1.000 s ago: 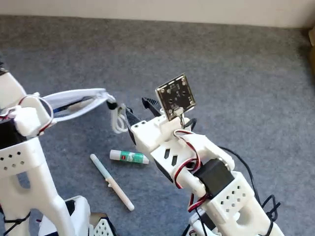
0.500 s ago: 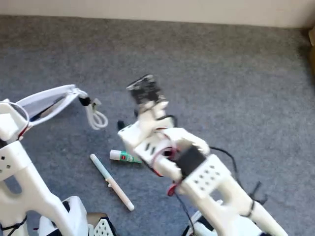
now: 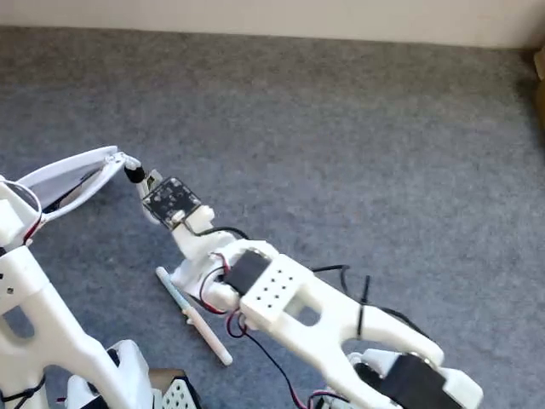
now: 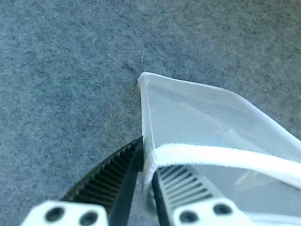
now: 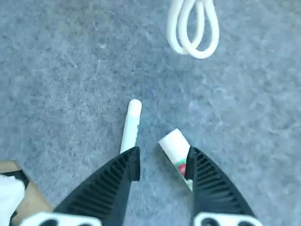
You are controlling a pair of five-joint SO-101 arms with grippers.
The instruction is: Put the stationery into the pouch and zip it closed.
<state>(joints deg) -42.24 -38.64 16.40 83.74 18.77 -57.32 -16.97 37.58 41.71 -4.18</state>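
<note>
My left gripper (image 4: 146, 157) is shut on the rim of the white mesh pouch (image 4: 211, 122). In the high view the pouch (image 3: 72, 175) hangs off the carpet at the left, its black zip pull (image 3: 134, 173) pointing right. My right gripper (image 5: 162, 162) is open, low over the carpet. The white end of the glue stick (image 5: 175, 149) lies between its fingers, close to one of them. The pen tip (image 5: 131, 123) lies just beyond the other finger. The pen (image 3: 192, 315) lies diagonally beside my right arm (image 3: 255, 290). The pouch's white cord loop (image 5: 193, 28) lies farther off.
Grey carpet (image 3: 383, 145) covers the whole work surface, with open floor to the right and at the back. The arm bases (image 3: 128, 383) stand at the near edge. A pale wall strip (image 3: 272, 17) runs along the far side.
My right arm has swung left and dropped low over the glue stick and pen, hiding the glue stick in the high view. The left arm has drawn the pouch leftward.
</note>
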